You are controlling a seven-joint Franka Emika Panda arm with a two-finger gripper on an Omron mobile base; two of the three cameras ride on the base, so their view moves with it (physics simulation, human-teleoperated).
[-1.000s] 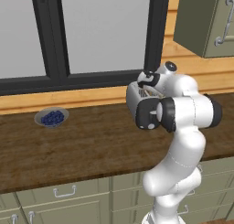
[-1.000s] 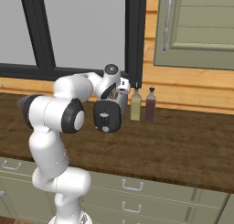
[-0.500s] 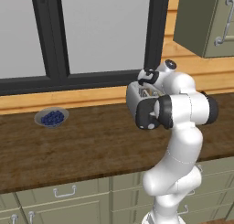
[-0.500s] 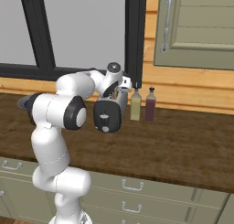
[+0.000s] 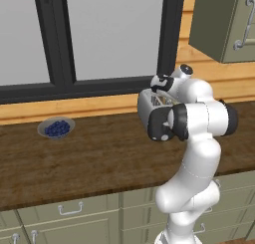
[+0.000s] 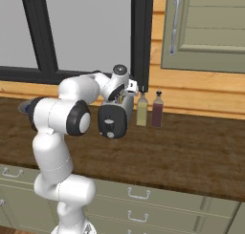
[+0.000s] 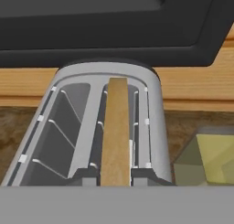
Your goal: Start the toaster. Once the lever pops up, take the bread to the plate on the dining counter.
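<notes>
One bread [image 7: 115, 131] slice upright in toaster [image 7: 153, 127] slot, gripper [image 7: 114, 176] clamped on it

Two bottles [image 6: 149, 109] stood close on the claw's [image 6: 125, 95] right, dark window frame [image 7: 114, 31] blocked the way ahead, wide bare counter [image 5: 94, 158] lay open to its left, berry dish [image 5: 56, 128] far off.

Glossy white arm [image 5: 199, 153], dark joints.

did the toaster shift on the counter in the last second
No. In the right base view the toaster stands just left of the two bottles, as before; in the left base view it sits below the window post, unchanged.
</notes>
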